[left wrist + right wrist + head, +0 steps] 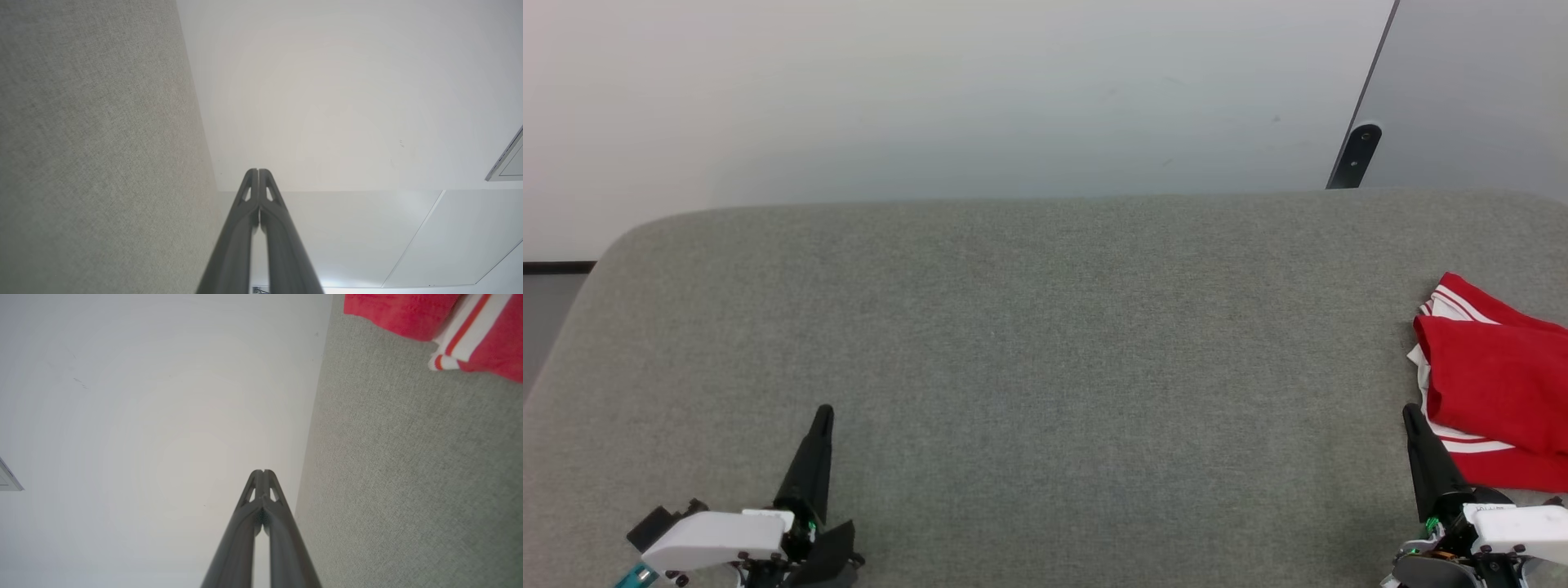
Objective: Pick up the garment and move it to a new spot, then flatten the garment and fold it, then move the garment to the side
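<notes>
Both grippers are raised, near the front of the surface. Left gripper [823,412] has its fingers pressed together and holds nothing; same in its wrist view [258,171]. Right gripper [1409,408] is also closed and empty [263,471].

Garment [1494,384] lies on the far right of the surface [1045,343], bunched or loosely folded and cut off by the frame edge. Right gripper's tip looks just beside its near white hem; it is too high to touch.

Risks, as judged:
- Any low rightward swing of the closed right gripper could catch the hem and drag the layers open.
- Grabbing one layer likely lifts only part, so the rest trails and the fold collapses.
- Garment's far extent is out of frame, so overhang past the surface edge can't be ruled out.

Materials:
- Garment: soft red knit with white panels and a red-striped white trim band [466,330]; limp, creased, no fixed shape.
- Surface: grey woven fabric, matte, rounded corner; probably grippy, so cloth would bunch rather than slide.
- Gripper fingers: dark, rigid, tapered, with cut-outs near the tips.
- Wall [931,98] behind: plain, pale.
</notes>
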